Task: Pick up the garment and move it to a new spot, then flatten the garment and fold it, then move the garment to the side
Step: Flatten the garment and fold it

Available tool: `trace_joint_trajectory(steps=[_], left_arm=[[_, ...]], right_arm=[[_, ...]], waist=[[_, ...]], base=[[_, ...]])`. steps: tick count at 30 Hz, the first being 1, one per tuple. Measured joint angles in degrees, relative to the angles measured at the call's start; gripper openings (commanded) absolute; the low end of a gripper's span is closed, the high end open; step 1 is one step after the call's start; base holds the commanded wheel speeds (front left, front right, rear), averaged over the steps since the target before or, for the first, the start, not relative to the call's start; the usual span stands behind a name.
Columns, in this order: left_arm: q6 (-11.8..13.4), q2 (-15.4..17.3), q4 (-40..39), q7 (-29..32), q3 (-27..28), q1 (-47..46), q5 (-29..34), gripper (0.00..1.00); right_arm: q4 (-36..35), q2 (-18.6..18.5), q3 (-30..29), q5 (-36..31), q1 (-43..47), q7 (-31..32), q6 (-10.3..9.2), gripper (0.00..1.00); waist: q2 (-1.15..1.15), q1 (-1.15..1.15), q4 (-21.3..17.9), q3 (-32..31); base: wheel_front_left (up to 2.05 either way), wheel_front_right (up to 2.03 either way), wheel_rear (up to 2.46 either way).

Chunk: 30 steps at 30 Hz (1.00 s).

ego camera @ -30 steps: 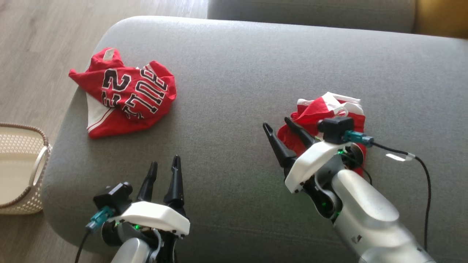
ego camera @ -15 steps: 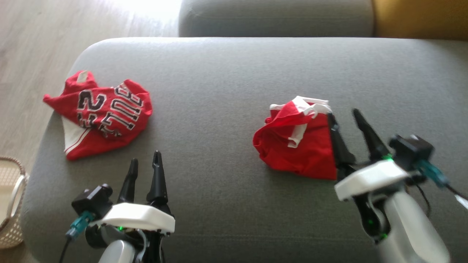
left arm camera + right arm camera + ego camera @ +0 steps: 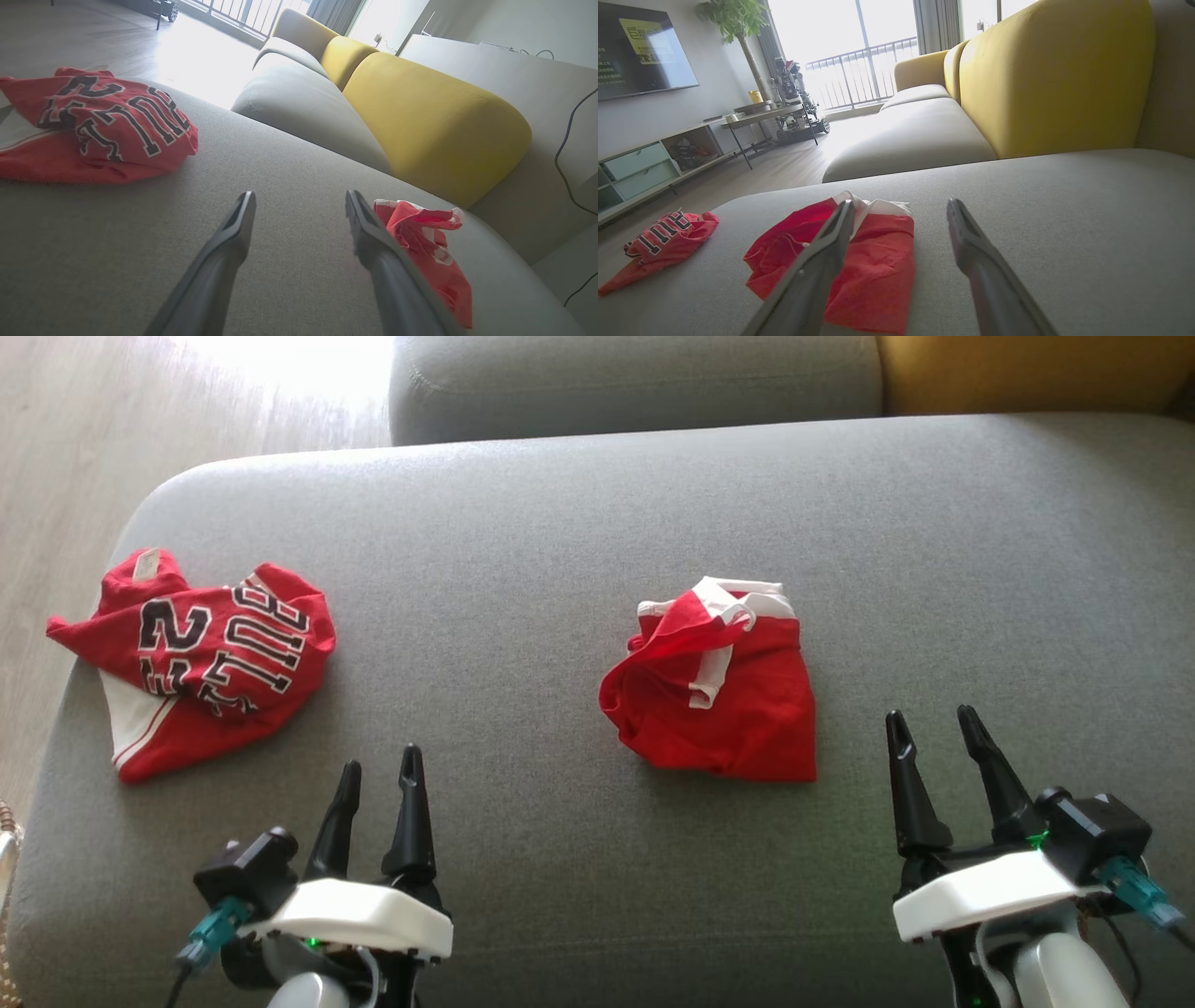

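A folded red garment point(image 3: 719, 700) with white trim lies in the middle of the grey sofa seat point(image 3: 560, 569). Both wrist views show it as well: folded garment point(image 3: 430, 247), folded garment point(image 3: 873, 261). A crumpled red jersey point(image 3: 201, 658) with black-and-white lettering lies at the seat's left end, jersey point(image 3: 107, 126), jersey point(image 3: 663, 238). My right gripper point(image 3: 932, 716) point(image 3: 900, 204) hangs open and empty just right of the folded garment, clear of it. Near the front edge, between the two garments, my left gripper point(image 3: 380, 761) point(image 3: 300, 196) is open and empty.
The seat's left edge drops to a wooden floor point(image 3: 56, 448), where a sliver of a woven basket point(image 3: 6, 840) shows. Grey cushion point(image 3: 635, 378) and yellow cushion point(image 3: 1018, 373) stand behind the seat. A TV point(image 3: 640, 46) and low shelves point(image 3: 640, 168) line the far wall.
The head camera has shifted. My right gripper has pulled off the folded garment and now hangs to its right and nearer me, open. The garments and left gripper have kept their places.
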Motion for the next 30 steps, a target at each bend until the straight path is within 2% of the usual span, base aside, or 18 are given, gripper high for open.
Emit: trace_joint_trajectory(steps=[9, 10, 11, 12, 19, 30], left_arm=[[-0.02, 0.01, -0.05, 0.0, -0.43, 0.03, 0.26, 1.0], [-0.04, 0.01, -0.05, 0.0, -0.51, -0.05, 0.26, 1.0], [-0.04, 0.01, -0.05, 0.0, -0.51, -0.05, 0.26, 1.0], [-0.04, 0.01, -0.05, 0.0, -0.58, -0.17, 0.31, 1.0], [-0.07, -0.01, 0.01, 0.0, -2.14, -1.97, 0.31, 1.0], [-0.07, 0.0, 0.35, 0.0, -3.83, -4.95, 0.32, 1.0]], right_arm=[[-0.1, 0.07, -0.16, -0.45, -0.43, -0.42, 0.0, 1.0], [-0.07, 0.07, -0.01, -0.56, -0.54, -0.42, 0.0, 0.82], [-0.07, 0.07, -0.01, -0.56, -0.54, -0.42, 0.0, 0.38], [0.13, 0.07, 0.24, -0.62, -0.76, -0.42, 0.0, 0.0], [5.39, 0.08, 2.01, -3.44, -6.39, -0.37, 0.0, 0.0], [22.81, 0.05, 3.09, -6.53, -16.25, 1.23, 0.01, 0.0]], waist=[[0.0, 0.0, 0.55, 1.08], [0.0, 0.0, 0.75, 1.37], [0.0, 0.0, 0.75, 1.37], [0.0, 0.0, 0.98, 1.67], [0.0, 0.0, 3.51, 4.33], [0.0, 0.0, 9.49, 9.0]], base=[[0.0, 0.0, 0.0], [0.0, 0.0, 0.0], [0.0, 0.0, 0.0], [0.0, 0.0, 0.0], [0.0, 0.0, 0.0], [0.0, 0.0, 0.0]])
